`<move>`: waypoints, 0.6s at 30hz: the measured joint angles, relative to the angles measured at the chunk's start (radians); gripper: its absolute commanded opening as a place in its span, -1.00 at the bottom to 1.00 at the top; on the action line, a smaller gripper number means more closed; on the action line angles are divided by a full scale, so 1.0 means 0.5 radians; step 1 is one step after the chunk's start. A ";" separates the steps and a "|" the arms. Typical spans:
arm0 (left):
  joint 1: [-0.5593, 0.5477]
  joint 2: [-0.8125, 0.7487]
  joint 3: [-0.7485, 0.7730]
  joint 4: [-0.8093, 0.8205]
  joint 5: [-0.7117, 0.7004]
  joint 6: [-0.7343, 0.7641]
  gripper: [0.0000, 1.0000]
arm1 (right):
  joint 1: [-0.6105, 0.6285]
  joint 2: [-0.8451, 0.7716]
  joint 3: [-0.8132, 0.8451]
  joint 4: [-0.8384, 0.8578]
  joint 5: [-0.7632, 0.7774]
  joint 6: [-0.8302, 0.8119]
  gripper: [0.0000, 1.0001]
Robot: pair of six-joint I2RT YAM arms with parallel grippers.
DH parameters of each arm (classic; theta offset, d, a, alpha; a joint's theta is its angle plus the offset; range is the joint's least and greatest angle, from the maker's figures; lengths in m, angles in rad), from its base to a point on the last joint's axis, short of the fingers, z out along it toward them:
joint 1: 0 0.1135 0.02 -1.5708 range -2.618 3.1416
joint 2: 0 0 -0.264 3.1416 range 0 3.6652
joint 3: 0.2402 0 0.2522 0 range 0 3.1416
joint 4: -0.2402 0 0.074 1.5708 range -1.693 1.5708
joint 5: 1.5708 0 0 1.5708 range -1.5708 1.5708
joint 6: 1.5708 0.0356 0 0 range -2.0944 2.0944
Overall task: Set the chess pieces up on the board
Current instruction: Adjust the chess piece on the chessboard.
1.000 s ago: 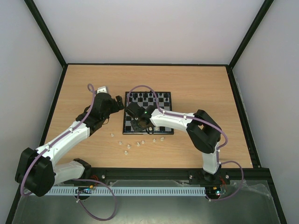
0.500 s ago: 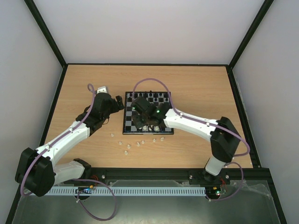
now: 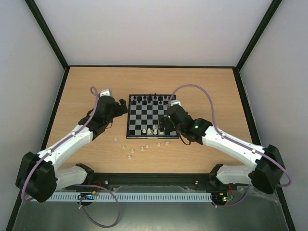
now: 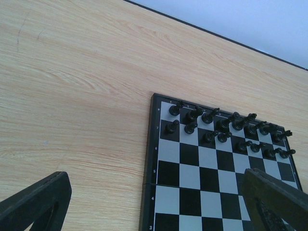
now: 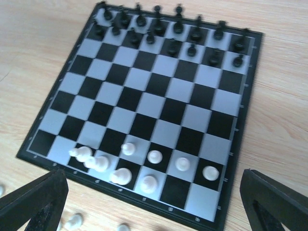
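Note:
The board (image 3: pixel 144 118) lies mid-table, also seen in the left wrist view (image 4: pixel 190 175) and the right wrist view (image 5: pixel 144 103). Several white chess pieces (image 5: pixel 154 156) stand on its two near rows. Several more white pieces (image 3: pixel 131 151) lie loose on the table in front of the board. My right gripper (image 3: pixel 164 126) hovers over the board's near right part, open (image 5: pixel 153 175) and holding nothing. My left gripper (image 3: pixel 121 106) hangs open beside the board's far left corner (image 4: pixel 156 174), also holding nothing.
Black chessmen (image 3: pixel 153 100) fill the board's two far rows (image 5: pixel 173 33) (image 4: pixel 226 127). A black rail (image 3: pixel 154 178) runs along the table's near edge, and black frame edges with white walls bound the other sides.
My right gripper has opened and its arm has swung right, off the board's near left part, leaving white pieces standing there. The left arm has not moved.

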 measured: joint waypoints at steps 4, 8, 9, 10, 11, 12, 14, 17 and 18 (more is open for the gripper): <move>0.000 0.004 -0.001 0.000 0.000 0.000 0.99 | -0.043 -0.149 -0.156 0.057 0.030 0.043 0.97; 0.002 0.004 -0.001 0.000 -0.001 0.000 0.99 | -0.047 -0.173 -0.269 0.159 0.015 0.085 1.00; 0.002 0.004 -0.001 0.000 -0.001 0.000 0.99 | -0.047 -0.165 -0.286 0.172 0.008 0.098 0.99; 0.002 0.003 -0.002 0.000 -0.001 0.000 0.99 | -0.047 -0.154 -0.298 0.180 0.001 0.105 0.98; 0.008 0.003 -0.002 0.001 0.000 0.000 0.99 | -0.047 -0.140 -0.306 0.189 -0.006 0.111 0.98; 0.010 0.003 -0.003 0.000 0.000 0.000 0.99 | -0.047 -0.127 -0.315 0.202 -0.012 0.116 0.98; 0.015 0.003 -0.008 0.001 0.008 0.000 0.99 | -0.047 -0.121 -0.343 0.220 -0.013 0.126 0.97; 0.029 0.003 -0.011 0.002 0.035 -0.001 0.99 | -0.047 -0.138 -0.394 0.226 -0.012 0.149 0.92; 0.032 0.003 -0.011 0.002 0.040 -0.001 0.99 | -0.047 -0.153 -0.416 0.225 -0.014 0.159 0.89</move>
